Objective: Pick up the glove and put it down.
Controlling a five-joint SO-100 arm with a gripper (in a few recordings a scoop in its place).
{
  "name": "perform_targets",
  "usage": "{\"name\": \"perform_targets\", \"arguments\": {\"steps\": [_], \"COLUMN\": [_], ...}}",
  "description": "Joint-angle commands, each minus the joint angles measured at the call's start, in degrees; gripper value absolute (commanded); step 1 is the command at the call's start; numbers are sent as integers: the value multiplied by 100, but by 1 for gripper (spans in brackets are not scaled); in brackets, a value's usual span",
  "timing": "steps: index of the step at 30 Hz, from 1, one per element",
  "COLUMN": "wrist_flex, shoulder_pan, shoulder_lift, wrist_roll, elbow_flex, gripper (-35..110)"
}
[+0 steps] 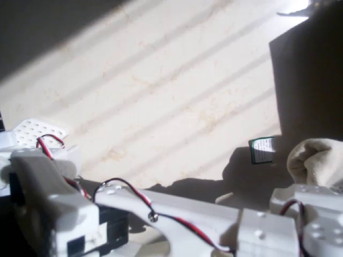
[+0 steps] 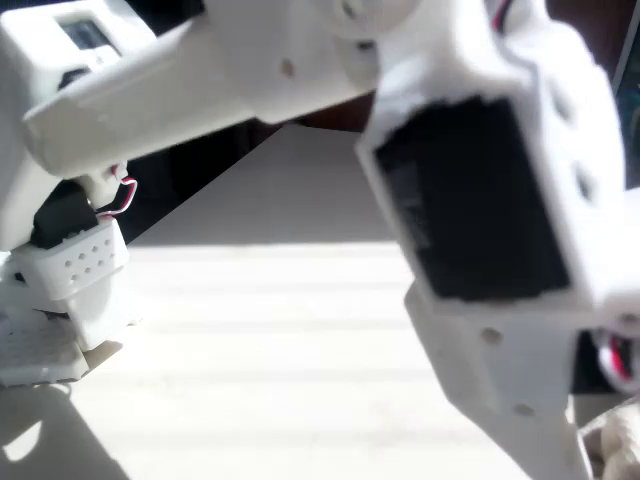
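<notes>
The glove [image 1: 315, 160] sits at the right edge of the overhead view, above the pale surface [image 1: 161, 91], just above the white arm [image 1: 177, 219] that runs along the bottom of that picture. What shows is a rounded, bunched mass of cream fabric with soft folds, and part of it is cut off by the frame edge and by the arm's wrist housing, so its long axis and the way its fingers point cannot be told. The cloth looks thick and slightly fuzzy, sunlit on top and shaded below. In the fixed view a small patch of the same cream fabric [image 2: 618, 440] peeks out at the lower right corner, beside the arm's white lower link.

Just left of the glove in the overhead view lies a small green-and-white card [image 1: 262, 150], half in shadow; its print is too small to read. Red, black and white wires [image 1: 134, 195] loop over the arm.

The pincer itself is hidden behind the arm's housings, so whether it is open or closed cannot be told.
</notes>
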Motion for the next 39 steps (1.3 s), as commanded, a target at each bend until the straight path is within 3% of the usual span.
{"name": "perform_targets", "arguments": {"steps": [1,21,32,39], "wrist_flex": [18,26,677,694], "shoulder_pan": [88,88,88,44], "shoulder_lift": [-176,-958,-773,-246], "wrist_roll": [-272,-360,-387,-387], "elbow_flex": [-158,-167,-229,-229], "gripper": [0,1,28,30]}}
